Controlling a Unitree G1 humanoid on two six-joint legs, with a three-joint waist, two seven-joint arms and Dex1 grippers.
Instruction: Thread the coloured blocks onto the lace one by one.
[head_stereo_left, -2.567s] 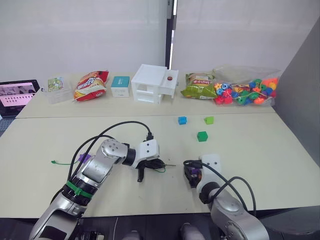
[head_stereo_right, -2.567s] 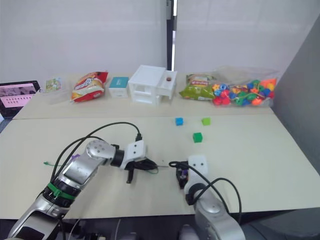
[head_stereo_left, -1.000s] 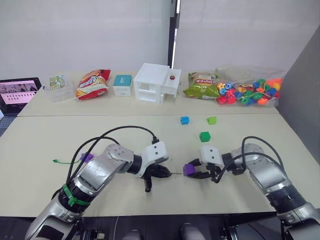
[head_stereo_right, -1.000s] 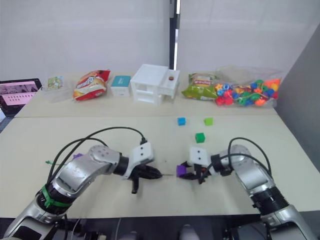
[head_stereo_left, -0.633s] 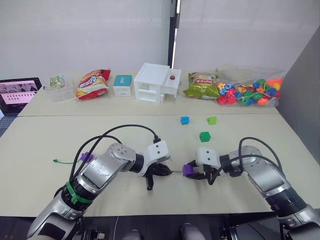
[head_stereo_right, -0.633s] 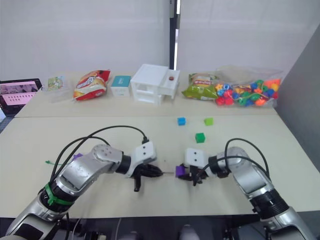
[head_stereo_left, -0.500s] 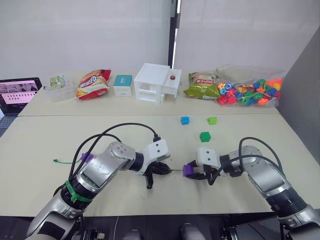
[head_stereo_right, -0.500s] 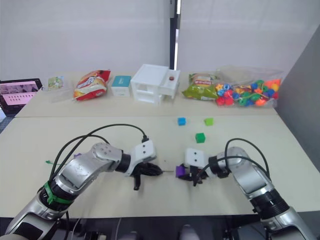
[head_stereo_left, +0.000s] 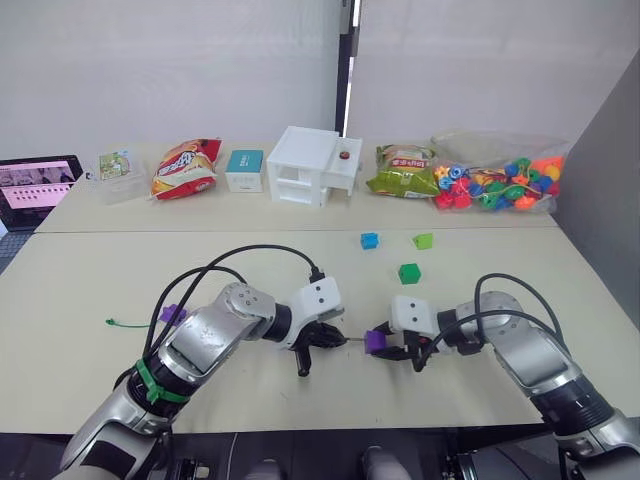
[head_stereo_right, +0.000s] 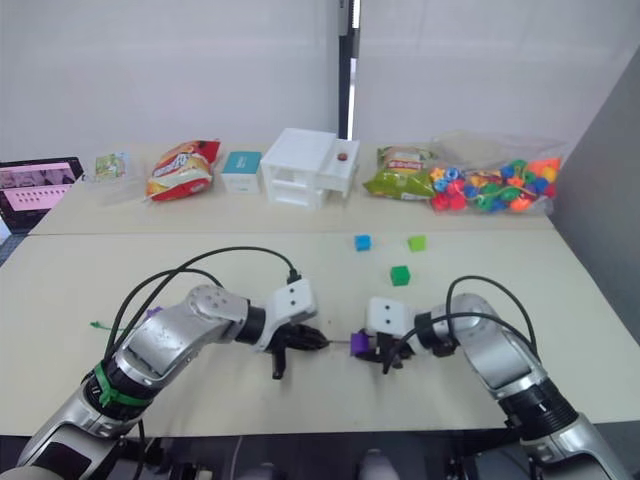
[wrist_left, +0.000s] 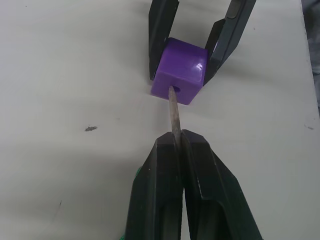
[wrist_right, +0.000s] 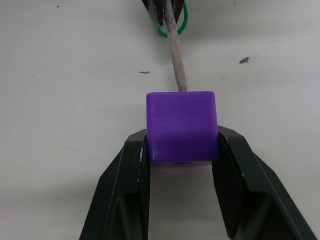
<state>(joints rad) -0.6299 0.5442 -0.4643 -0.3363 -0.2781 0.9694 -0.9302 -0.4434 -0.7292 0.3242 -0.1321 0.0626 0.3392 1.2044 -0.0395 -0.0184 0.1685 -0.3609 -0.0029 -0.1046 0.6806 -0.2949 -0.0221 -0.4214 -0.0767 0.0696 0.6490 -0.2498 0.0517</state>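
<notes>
A: Status? Where's the purple cube (wrist_left: 180, 69)?

B: Right hand (wrist_right: 181, 150) clamps it; left hand (wrist_left: 180, 145) pinches lace tip (wrist_left: 173, 107), already entering its hole. I'd push straight along the bore, cube steady.

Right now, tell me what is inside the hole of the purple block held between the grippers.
The stiff tip of the lace enters the hole in the purple block. How deep it reaches is hidden inside the block.
</notes>
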